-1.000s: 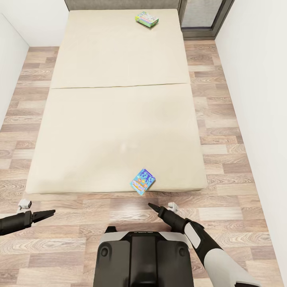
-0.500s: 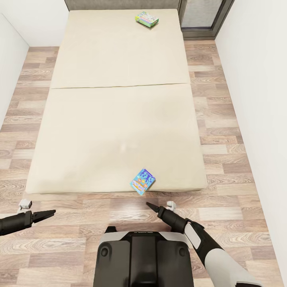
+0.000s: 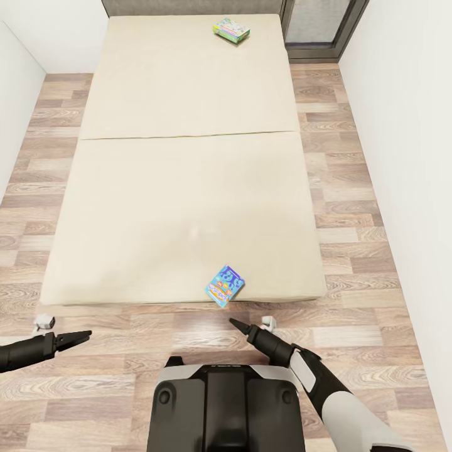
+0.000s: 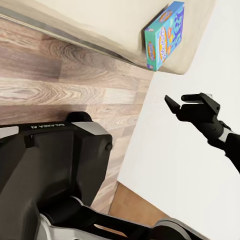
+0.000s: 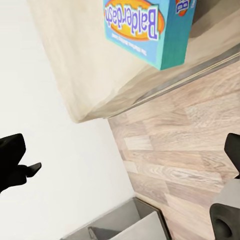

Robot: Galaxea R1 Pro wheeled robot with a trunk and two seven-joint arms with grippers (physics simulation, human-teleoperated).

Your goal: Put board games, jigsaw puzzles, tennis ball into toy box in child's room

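Blue board game: flat at bed foot edge.
Right gripper: near it, fingers' spread indeterminate.
Left gripper: over floor, spread indeterminate.

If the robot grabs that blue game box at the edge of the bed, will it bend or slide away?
The blue game box looks like a stiff, flat box, so it probably won't bend. It lies flat on the soft-looking bed, so it shouldn't roll. One corner pokes past the mattress edge, so a push might tip it onto the floor.
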